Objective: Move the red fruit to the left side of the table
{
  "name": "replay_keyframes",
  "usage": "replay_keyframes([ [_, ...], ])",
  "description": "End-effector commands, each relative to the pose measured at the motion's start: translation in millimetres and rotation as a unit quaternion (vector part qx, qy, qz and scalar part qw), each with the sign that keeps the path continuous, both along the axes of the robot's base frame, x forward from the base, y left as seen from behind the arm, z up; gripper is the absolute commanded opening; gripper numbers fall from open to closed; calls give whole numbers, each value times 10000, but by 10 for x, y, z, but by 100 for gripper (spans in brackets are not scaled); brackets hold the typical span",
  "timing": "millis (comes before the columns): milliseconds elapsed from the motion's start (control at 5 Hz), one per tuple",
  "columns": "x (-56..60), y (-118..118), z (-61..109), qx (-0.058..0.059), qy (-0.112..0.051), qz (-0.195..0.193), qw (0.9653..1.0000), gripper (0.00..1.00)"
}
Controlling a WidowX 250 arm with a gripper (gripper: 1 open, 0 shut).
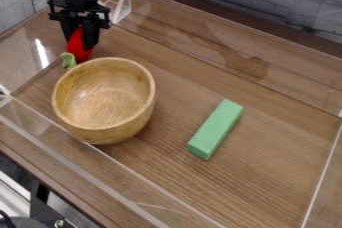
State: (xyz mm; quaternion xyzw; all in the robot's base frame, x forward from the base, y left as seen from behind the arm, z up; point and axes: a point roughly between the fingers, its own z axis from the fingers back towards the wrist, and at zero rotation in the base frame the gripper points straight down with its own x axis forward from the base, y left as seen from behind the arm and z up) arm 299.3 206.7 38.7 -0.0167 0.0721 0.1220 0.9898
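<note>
Wooden bowl [103, 99]: round, light wood, empty, upright on the table [254, 62], taken here as the landmark. Table: brown wood-grain top bordered by low clear acrylic walls [160, 177]. Red fruit [78, 44]: small, bright red, up and to the left of the bowl, close to its far-left rim, near the table's back-left corner; its pale green leafy part [67, 60] shows just beside the bowl's rim. Gripper [80, 38]: black, pointing straight down from above, fingers pressed in against the red fruit and pinching it; whether the fruit rests on the tabletop or sits slightly clear of it cannot be told. Green rectangular block [215, 129]: lies flat to the right of the bowl, apart from it, long axis running diagonally.
</note>
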Motion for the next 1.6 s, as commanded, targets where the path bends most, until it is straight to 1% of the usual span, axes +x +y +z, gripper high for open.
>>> replay_keyframes([
  [0,18,74,375,225,-366,97,9990,100],
  [200,12,61,425,185,-352,124,9991,100],
  [400,14,14,524,126,-413,145,9990,100],
  [800,64,-200,835,-62,-715,178,9973,100],
  [1000,104,-338,919,-145,-766,111,9969,100],
  [1400,160,-530,1018,-272,-781,10,9966,100],
])
